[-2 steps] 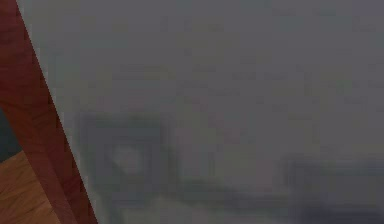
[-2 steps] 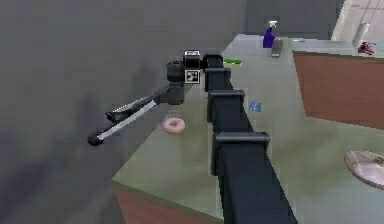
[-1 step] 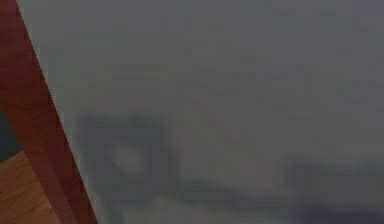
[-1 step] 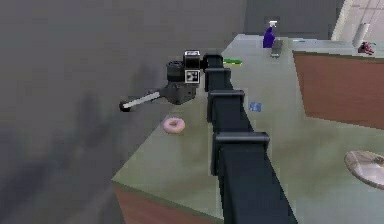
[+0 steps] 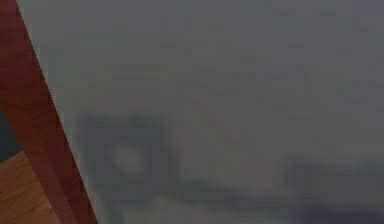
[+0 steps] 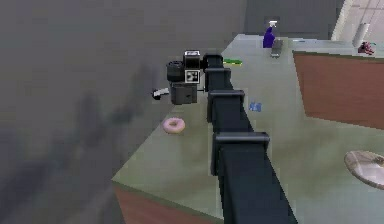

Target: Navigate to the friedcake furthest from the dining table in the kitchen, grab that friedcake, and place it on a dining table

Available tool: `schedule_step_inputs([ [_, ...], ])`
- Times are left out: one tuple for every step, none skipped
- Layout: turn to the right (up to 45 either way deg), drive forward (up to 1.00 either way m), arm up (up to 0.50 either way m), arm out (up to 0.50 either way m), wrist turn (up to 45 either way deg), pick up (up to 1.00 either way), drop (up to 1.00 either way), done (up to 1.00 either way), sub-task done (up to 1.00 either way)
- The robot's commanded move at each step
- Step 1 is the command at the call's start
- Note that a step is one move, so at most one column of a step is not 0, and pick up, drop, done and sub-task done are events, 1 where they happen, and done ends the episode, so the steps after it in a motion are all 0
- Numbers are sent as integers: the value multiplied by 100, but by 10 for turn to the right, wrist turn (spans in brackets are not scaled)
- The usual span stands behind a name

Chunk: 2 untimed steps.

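We see the pink friedcake point(image 6: 175, 125) lying on the grey-green table point(image 6: 170, 165), near the edge beside the grey wall. The tool point(image 6: 160, 94) shows just above it in the arm side view, at the end of the dark arm point(image 6: 240, 150). We cannot tell how its fingers stand, nor whether it holds anything. Well apart, a purple bottle point(image 6: 269, 36) stands on the table.

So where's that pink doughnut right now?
In the arm side view, the pink doughnut lies on the grey-green counter, left of the arm and just below the gripper in the picture.
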Motion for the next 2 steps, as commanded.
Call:
schedule_step_inputs([
  [0,0,-14,0,0,0,0,0,0],
  [0,0,0,0,0,100,0,0,0],
])
